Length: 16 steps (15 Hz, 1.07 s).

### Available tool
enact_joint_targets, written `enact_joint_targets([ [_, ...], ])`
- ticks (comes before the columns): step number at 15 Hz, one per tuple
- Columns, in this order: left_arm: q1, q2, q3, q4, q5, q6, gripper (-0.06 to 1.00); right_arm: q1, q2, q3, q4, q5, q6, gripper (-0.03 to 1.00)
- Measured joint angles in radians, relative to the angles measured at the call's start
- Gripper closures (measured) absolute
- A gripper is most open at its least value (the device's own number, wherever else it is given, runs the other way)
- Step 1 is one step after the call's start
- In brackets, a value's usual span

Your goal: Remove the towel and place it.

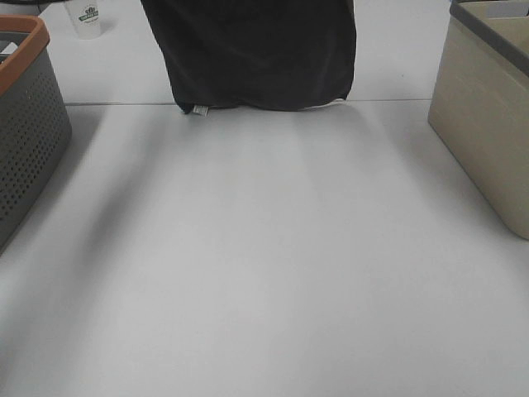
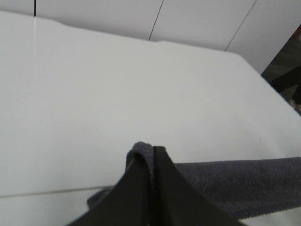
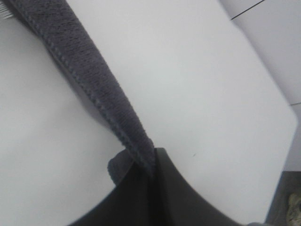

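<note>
The dark charcoal-grey towel (image 1: 256,54) hangs spread at the top middle of the exterior high view, its lower hem just above or brushing the white table, a small label at its lower left corner. Both grippers are out of that view, above the frame. In the left wrist view my left gripper (image 2: 151,162) is shut on a corner of the towel (image 2: 235,181), which stretches away taut. In the right wrist view my right gripper (image 3: 153,162) is shut on another corner, the towel's hemmed edge (image 3: 80,61) running off tight.
A grey perforated basket with an orange rim (image 1: 25,116) stands at the left edge. A beige bin with a dark rim (image 1: 488,107) stands at the right edge. A white cup (image 1: 87,18) sits at the back left. The white table (image 1: 264,265) lies between them.
</note>
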<state>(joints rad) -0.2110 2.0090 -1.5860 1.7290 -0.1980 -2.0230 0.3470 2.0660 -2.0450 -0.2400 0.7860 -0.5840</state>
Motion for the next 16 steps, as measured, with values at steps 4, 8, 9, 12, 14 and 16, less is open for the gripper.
enact_joint_targets([
  [4,-0.041,-0.104,0.246,-0.019,0.048,0.094,0.94,0.000,-0.061,0.351,0.097,-0.035,0.000,0.95],
  [8,-0.075,-0.185,0.484,-0.063,0.086,0.099,0.94,0.002,-0.193,0.667,0.196,-0.176,-0.030,0.95],
  [9,-0.086,-0.190,0.533,-0.078,0.086,0.099,0.94,0.002,-0.206,0.746,0.220,-0.200,-0.046,0.95],
  [12,-0.094,-0.191,0.637,-0.160,0.077,0.098,0.94,0.002,-0.216,0.904,0.316,-0.263,-0.114,0.95],
  [14,-0.094,-0.179,0.678,-0.169,0.043,0.099,0.94,0.002,-0.217,0.995,0.409,-0.327,-0.196,0.95],
  [16,-0.091,-0.128,0.684,-0.169,-0.019,0.102,0.94,0.001,-0.217,1.059,0.452,-0.376,-0.252,0.95],
])
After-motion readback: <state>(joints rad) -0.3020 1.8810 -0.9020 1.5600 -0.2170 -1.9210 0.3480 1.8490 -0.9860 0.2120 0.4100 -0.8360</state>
